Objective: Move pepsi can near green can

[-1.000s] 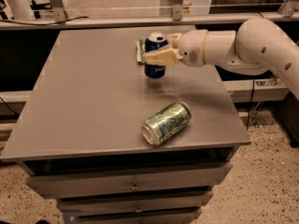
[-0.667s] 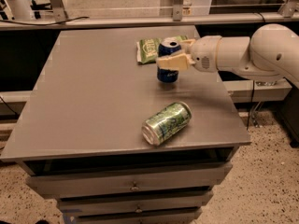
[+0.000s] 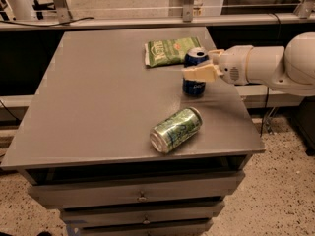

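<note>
The pepsi can (image 3: 194,86) is dark blue with a silver top and stands upright on the grey table (image 3: 98,107), toward the right side. My gripper (image 3: 199,67) reaches in from the right and is shut on the pepsi can, one finger (image 3: 201,73) across its front. The green can (image 3: 176,130) lies on its side nearer the front edge, a short way below and left of the pepsi can.
A flat green chip bag (image 3: 171,50) lies just behind the pepsi can. The table's right edge is close to the pepsi can. Drawers sit under the tabletop. A rail runs behind the table.
My gripper has carried the pepsi can to the right and toward the front, off the chip bag's edge and closer to the green can. The green can has not moved.
</note>
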